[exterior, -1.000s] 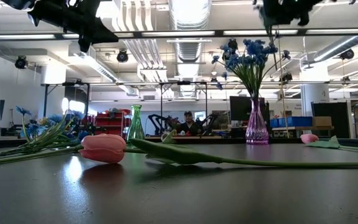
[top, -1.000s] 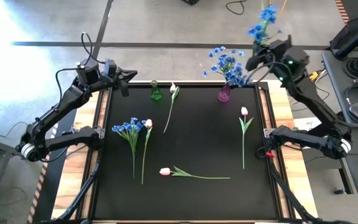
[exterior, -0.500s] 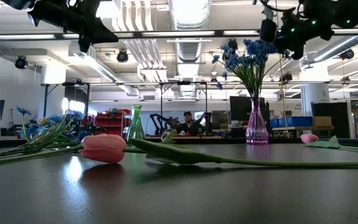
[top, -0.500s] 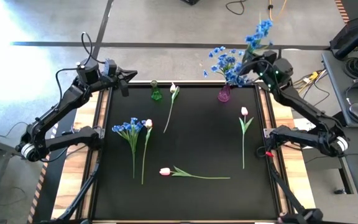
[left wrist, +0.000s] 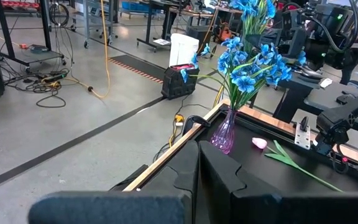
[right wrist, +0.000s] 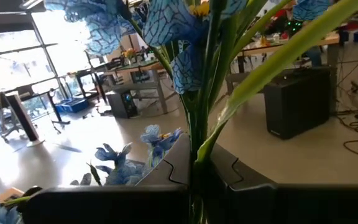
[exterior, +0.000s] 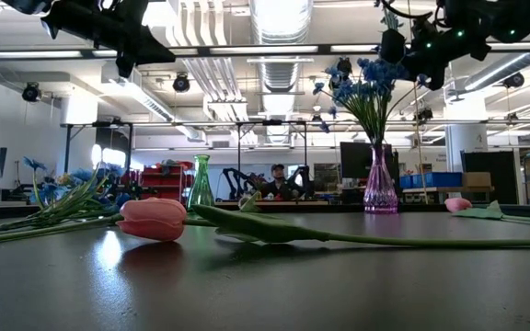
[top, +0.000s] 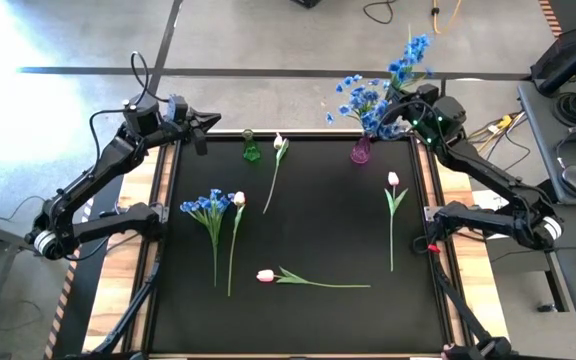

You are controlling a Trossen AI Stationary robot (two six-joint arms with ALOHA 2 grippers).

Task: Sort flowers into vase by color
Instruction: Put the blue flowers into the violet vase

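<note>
My right gripper (top: 398, 107) is shut on a bunch of blue flowers (top: 409, 54), high over the table's far right corner, beside the purple vase (top: 360, 151). That vase holds more blue flowers (top: 364, 100). A green vase (top: 251, 148) stands at the far edge, holding nothing. On the black mat lie a blue bunch (top: 206, 205), two white tulips (top: 279, 143) (top: 238, 199) and two pink tulips (top: 393, 180) (top: 265, 275). My left gripper (top: 204, 127) hovers shut over the far left corner, touching nothing. My right gripper pinches the blue bunch's green stems (right wrist: 197, 152) between its two fingers. The fingers lie about level, across the stems. The blossoms (right wrist: 179, 25) stand up above the fingers, and the bunch is lifted clear of the table. Its lower stem ends are hidden.
The black mat's (top: 318, 240) middle is bare between the lying flowers. Wooden table rims (top: 448, 190) run along both sides. Beyond the far edge are floor, cables and workshop benches, with a person (exterior: 279, 181) seated far behind.
My right gripper has come down and toward the table's left, closer to the purple vase, rolling a little. The blue bunch came down with it, and its blossoms now stand just beside the vase's flowers. Most of this happened in the first half second.
</note>
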